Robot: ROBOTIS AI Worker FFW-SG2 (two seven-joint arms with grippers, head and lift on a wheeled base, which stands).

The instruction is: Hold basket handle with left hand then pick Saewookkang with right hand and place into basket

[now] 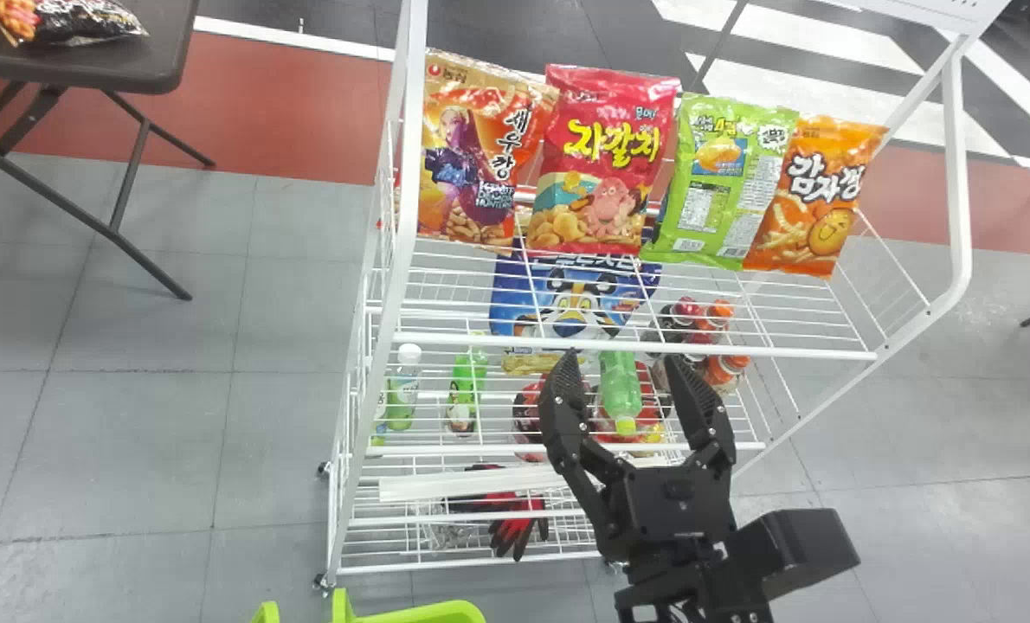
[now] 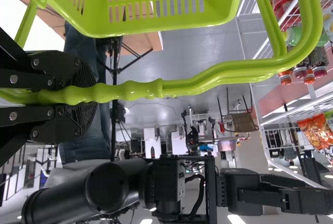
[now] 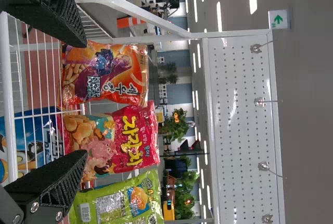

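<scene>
So the white wire rack (image 1: 636,350) is taking up most of the space in front of the robot, and a dark folding table (image 1: 74,65) is standing off to its left with a snack bag (image 1: 91,24) lying on top. Next size down, the lime green basket (image 2: 156,24) is hanging out low in front of the rack, and the left gripper (image 2: 86,95) is clamping down on its handle (image 2: 208,79), jaws closed around the bar. The right gripper (image 1: 626,359) is hovering in front of the rack, lower than the top row of bags, jaws spread wide with nothing between them. A blue bag (image 1: 567,298) is sitting on the shelf under that row. Up top, the Saewookkang (image 1: 472,164) is standing at the far left end, right beside a red bag (image 1: 606,164), with a green bag (image 1: 723,186) and an orange bag (image 1: 814,203) following to the right. Smaller stuff: black and red gloves (image 1: 519,523) are lying down low, and a green bottle (image 1: 621,389) is resting on the middle shelf.
</scene>
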